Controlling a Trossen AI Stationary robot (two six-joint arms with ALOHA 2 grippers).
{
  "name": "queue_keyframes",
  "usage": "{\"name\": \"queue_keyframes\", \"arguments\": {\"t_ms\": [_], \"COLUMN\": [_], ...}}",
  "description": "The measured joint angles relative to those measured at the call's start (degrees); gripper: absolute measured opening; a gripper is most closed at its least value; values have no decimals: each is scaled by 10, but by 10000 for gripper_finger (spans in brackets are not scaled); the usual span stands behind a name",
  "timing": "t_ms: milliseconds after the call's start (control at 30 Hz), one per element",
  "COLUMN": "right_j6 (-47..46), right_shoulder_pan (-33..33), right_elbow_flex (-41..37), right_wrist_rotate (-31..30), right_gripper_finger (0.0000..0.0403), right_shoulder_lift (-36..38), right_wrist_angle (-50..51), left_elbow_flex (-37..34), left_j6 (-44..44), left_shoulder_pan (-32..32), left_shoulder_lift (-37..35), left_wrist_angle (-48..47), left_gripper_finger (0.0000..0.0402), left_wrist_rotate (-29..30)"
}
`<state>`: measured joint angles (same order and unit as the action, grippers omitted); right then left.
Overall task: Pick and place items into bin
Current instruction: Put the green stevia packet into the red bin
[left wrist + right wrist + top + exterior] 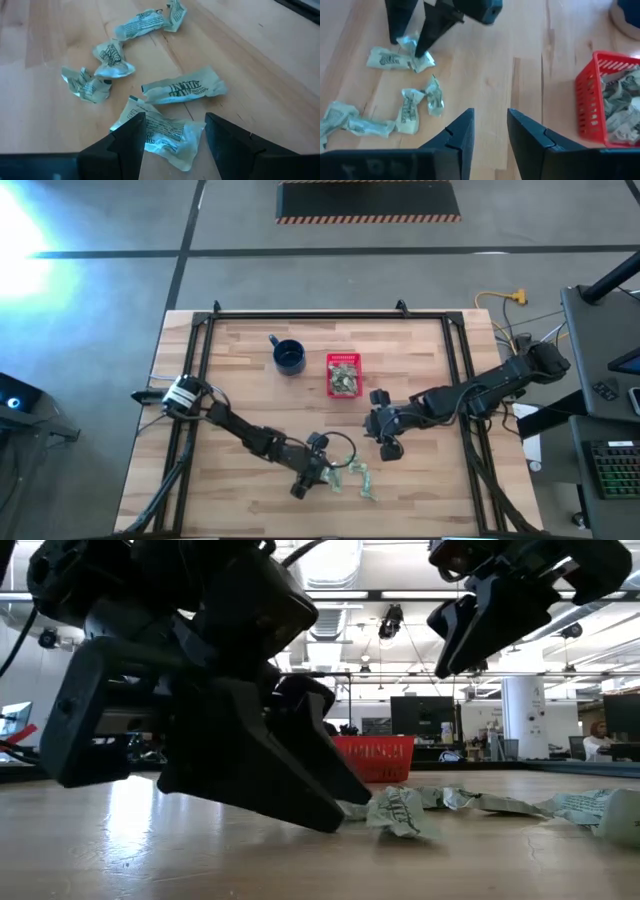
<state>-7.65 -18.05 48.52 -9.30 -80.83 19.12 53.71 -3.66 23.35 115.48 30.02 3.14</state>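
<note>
Dark print covers the wrappers [182,89] (possibly a brand name), but none is legible.

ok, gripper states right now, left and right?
Left gripper: open, fingers down around a crumpled pale green wrapper on the wooden table, not yet gripped.
Right gripper: mostly closed, empty.

Bright glare whitens the floor [25,250] at the high view's left edge; ceiling lights [330,565] backlight the low view, leaving the near left gripper [250,780] dark and blurred.
</note>
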Motion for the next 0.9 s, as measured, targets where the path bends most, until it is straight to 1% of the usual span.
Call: {"name": "queue_keyframes", "arguments": {"t_ms": [133, 233, 333, 600, 733, 800, 900], "right_j6": [-11, -14, -14, -14, -14, -14, -14], "right_shoulder_pan": [-13, -19, -22, -24, -24, -24, -24], "right_elbow_flex": [0, 0, 0, 0, 0, 0, 0], "right_wrist_rotate": [-14, -16, -24, -29, -29, -29, -29], "right_gripper_finger": [101, 97, 92, 77, 71, 69, 68], "right_shoulder_lift": [3, 2, 2, 2, 2, 2, 2], "right_wrist_angle": [4, 11, 13, 17, 17, 17, 20], "left_elbow_flex": [2, 2, 1, 0, -1, -2, -1], "left_j6": [20, 24, 27, 17, -6, -21, -45], "left_shoulder_pan": [-11, -15, -19, -23, -25, -27, -30], "left_shoulder_lift": [6, 6, 5, 2, -9, -24, -58], "left_wrist_angle": [2, 0, -1, -5, -16, -29, -58], "left_gripper_finger": [185, 170, 142, 45, 8, 4, 7], "left_wrist_rotate": [-21, -29, -29, -24, -16, -7, 40]}}
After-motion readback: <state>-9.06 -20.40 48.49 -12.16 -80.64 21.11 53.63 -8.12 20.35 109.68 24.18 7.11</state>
